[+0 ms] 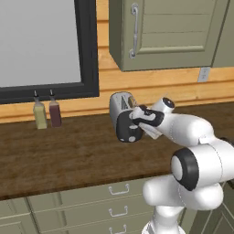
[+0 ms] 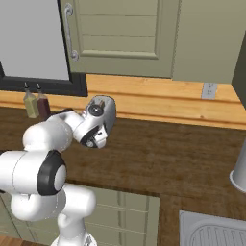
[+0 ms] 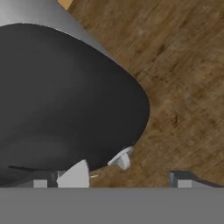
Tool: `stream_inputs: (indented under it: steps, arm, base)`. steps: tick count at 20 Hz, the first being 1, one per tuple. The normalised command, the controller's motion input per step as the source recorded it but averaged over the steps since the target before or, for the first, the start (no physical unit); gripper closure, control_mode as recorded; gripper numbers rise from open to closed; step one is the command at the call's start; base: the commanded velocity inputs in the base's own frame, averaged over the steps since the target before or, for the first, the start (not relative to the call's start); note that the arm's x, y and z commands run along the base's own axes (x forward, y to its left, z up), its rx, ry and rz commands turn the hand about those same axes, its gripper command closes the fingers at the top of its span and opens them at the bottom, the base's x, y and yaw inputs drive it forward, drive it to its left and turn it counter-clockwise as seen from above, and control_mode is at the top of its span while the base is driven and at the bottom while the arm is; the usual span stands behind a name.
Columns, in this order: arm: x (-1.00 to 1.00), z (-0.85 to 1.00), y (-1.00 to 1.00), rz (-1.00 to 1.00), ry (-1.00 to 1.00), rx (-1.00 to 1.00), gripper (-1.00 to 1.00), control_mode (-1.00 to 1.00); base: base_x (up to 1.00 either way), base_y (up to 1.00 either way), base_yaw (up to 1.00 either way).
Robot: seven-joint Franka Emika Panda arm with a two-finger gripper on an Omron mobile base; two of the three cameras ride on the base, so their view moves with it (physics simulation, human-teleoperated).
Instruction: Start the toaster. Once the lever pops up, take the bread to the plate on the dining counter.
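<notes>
Gripper (image 3: pixel 113 177) jaws spread wide, nothing between them, holding nothing. In the hand view the two dark tips sit at the bottom edge, with the toaster's (image 3: pixel 65 92) glossy black end face right in front and mostly toward the left tip. A small pale tab, likely the lever (image 3: pixel 121 159), pokes out at the lower edge of that face, between the tips and closer to the left one; a second pale piece beside it, can't tell what. In the left base view the hand is pressed up against the toaster's end face on the dark wooden worktop (image 1: pixel 59 160). Bread (image 1: pixel 131 100) shows as a tan sliver in a top slot. Judgement: the lever's travel runs along the black face, so the hand needs to hook the tab and push along it. Two bottles (image 1: pixel 47 114) stand close together, by the wall.
</notes>
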Motion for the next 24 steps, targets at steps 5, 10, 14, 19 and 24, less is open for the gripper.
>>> stream_inputs:
  steps: [5, 10, 14, 19, 24]
  arm:
    - [-0.18, -0.5, 0.0, -0.07, -0.01, -0.07, -1.0, -1.0]
    - [-0.4, -0.63, 0.0, -0.01, -0.02, -0.13, -1.0, -1.0]
    - [-0.13, -0.35, 0.0, 0.0, -0.01, -0.11, -1.0, -1.0]
    - [-0.34, 0.69, -0.03, 0.02, 0.0, 0.0, -1.0, -1.0]
    - [-0.32, 1.0, 0.0, 0.03, 0.01, -0.02, -1.0, -1.0]
  base:
    - [0.0, 0.0, 0.0]
    - [0.0, 0.0, 0.0]
    - [0.0, 0.0, 0.0]
    - [0.0, 0.0, 0.0]
    - [0.0, 0.0, 0.0]
